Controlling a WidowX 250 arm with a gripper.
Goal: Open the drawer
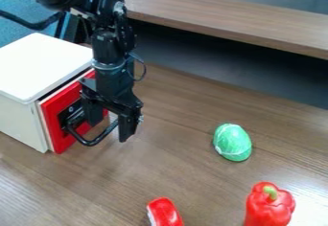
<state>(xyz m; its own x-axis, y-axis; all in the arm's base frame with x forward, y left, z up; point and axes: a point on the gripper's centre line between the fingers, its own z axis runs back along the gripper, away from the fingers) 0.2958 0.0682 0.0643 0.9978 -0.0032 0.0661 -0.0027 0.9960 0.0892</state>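
A white box (45, 62) stands at the left with a red drawer front (61, 143) on its right-facing side. A narrow dark gap runs between the box's top and the red front. The front's black loop handle (91, 142) sticks out over the table. My gripper (112, 120) hangs straight down at the front, its two fingers apart. One finger is near the red face and the other lies farther out, by the handle's outer end. Part of the handle is hidden behind the gripper, and whether it touches the fingers I cannot tell.
On the wooden table (173, 158), a green egg-shaped object (232, 142) lies right of centre. A red pepper (270, 206) stands at the bottom right, with a red and white object (165, 212) at the bottom edge. A raised wooden ledge (224, 16) crosses the back.
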